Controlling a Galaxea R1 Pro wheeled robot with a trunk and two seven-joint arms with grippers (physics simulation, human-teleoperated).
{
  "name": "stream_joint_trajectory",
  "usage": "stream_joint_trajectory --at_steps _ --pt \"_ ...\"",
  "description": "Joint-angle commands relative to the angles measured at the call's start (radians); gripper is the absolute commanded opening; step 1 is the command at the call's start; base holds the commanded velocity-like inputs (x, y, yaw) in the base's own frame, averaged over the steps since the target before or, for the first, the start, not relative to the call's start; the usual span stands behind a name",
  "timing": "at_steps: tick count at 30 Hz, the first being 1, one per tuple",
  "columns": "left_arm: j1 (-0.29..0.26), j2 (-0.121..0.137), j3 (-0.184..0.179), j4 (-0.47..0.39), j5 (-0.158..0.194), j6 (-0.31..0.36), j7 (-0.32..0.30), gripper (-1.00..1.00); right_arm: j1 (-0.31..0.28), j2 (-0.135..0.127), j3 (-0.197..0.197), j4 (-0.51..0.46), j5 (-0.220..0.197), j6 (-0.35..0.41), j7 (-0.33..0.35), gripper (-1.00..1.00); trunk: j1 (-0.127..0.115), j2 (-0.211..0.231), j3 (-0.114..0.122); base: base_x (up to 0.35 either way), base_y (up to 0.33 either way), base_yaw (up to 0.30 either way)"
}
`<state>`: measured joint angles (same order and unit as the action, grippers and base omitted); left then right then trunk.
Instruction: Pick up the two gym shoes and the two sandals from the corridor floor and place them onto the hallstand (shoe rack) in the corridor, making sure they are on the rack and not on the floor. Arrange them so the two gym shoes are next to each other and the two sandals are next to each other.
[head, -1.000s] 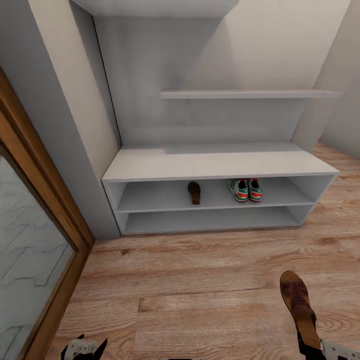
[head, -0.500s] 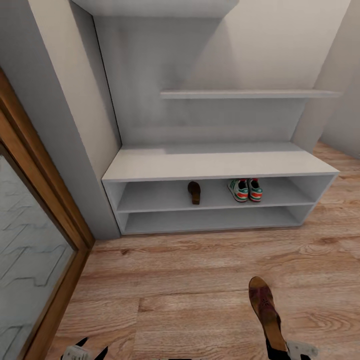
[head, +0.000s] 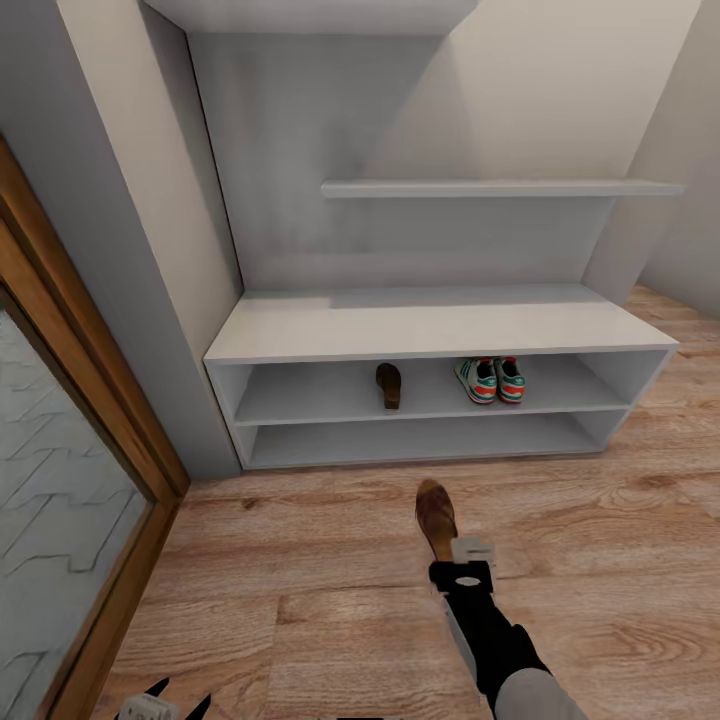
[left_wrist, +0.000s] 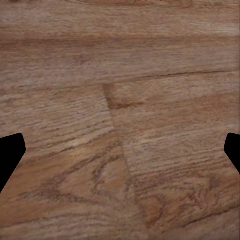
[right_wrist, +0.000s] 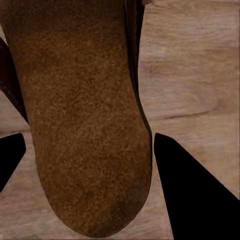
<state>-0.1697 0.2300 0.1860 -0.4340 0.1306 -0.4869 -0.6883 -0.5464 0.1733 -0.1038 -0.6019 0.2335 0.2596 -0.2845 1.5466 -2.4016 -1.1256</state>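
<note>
The pale-grey hallstand (head: 430, 330) stands against the wall ahead. On its upper open shelf lie one brown sandal (head: 388, 385) and, to its right, the two gym shoes (head: 477, 380) (head: 510, 379) side by side. My right gripper (head: 456, 552) is shut on the heel end of the second sandal (head: 436, 515), held above the corridor floor (head: 300, 560) in front of the rack, toe toward it. In the right wrist view its tan insole (right_wrist: 80, 125) lies between the dark fingers (right_wrist: 192, 195). My left gripper (head: 175, 702) hangs open low at the left, over bare planks (left_wrist: 120, 100).
A wood-framed glass door (head: 60, 480) runs along the left. A grey wall pillar (head: 150, 250) flanks the rack's left end. A floating shelf (head: 500, 187) sits on the back panel. The lower shelf level (head: 420, 438) holds nothing.
My right arm has swung left and forward, carrying the sandal from the lower right to in front of the rack's middle. The left gripper has sunk slightly.
</note>
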Motion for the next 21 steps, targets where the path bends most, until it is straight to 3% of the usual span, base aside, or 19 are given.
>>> stream_joint_trajectory --at_steps 1,4,13,21 --pt "-0.001 0.0 0.003 0.0 0.007 0.002 -0.01 1.0 -0.023 0.001 -0.004 -0.007 0.01 0.019 0.001 -1.0 0.0 0.0 -0.001 0.0 0.0 0.0" --pt "-0.001 -0.001 0.003 -0.002 0.007 0.003 -0.01 1.0 -0.053 0.001 -0.001 -0.016 0.008 0.033 0.002 -1.0 0.0 0.0 -0.001 0.0 0.0 0.0" --pt "-0.001 -0.004 0.001 -0.003 0.003 0.005 -0.008 1.0 -0.061 0.001 0.0 -0.027 0.007 0.036 0.004 -1.0 0.0 0.0 -0.002 0.0 0.0 0.008" --pt "-0.001 -0.004 0.001 -0.004 0.005 0.005 -0.008 1.0 -0.061 0.001 0.0 -0.027 0.007 0.036 0.004 -1.0 0.0 0.0 -0.01 0.0 0.0 0.124"
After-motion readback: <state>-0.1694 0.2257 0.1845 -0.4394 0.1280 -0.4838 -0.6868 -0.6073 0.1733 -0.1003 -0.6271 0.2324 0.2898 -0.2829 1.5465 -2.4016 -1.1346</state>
